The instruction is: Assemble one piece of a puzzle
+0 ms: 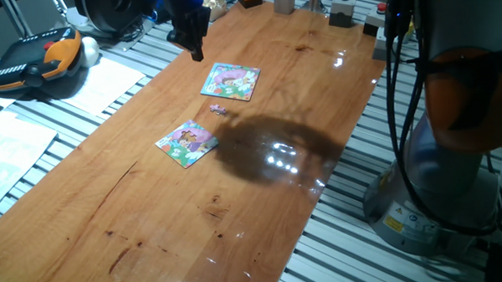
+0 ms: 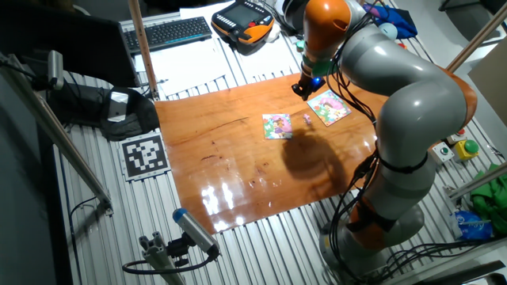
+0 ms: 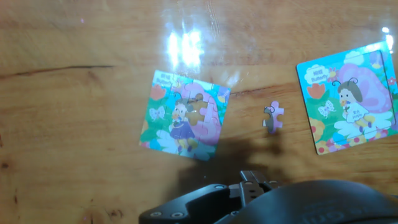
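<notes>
The gripper [image 1: 190, 34] hung high over the far end of the wooden table [image 1: 148, 213], well above the boards, and from one fixed view it looked dark and narrow, its fingers pointing down with nothing visibly between them; how wide they stood I could not tell from there. In the hand view the dark housing showed along the bottom edge, with the shut fingertips a small grey part above it. Down on the wood lay the piece [image 3: 273, 116], tiny and pinkish-purple, flat on the surface and loose, sitting in the gap between the two square boards and touching neither. To one side of it was the puzzle [image 3: 184, 119], purple, pink and yellow with pale green edges, turned a little askew, and in the middle of its picture a bare brownish hollow showed where a part was missing. On the other side sat the other board [image 3: 348, 99], pink above and green-white below, running off the frame edge in the hand view. From one fixed view the piece [image 1: 218, 109] was nearer that second board [image 1: 230, 81] than the puzzle [image 1: 186, 144]. In the other fixed view, the big grey and orange arm [image 2: 412, 119] arched over the table's edge, its shadow pooled on the wood beside the puzzle [image 2: 276, 126].
</notes>
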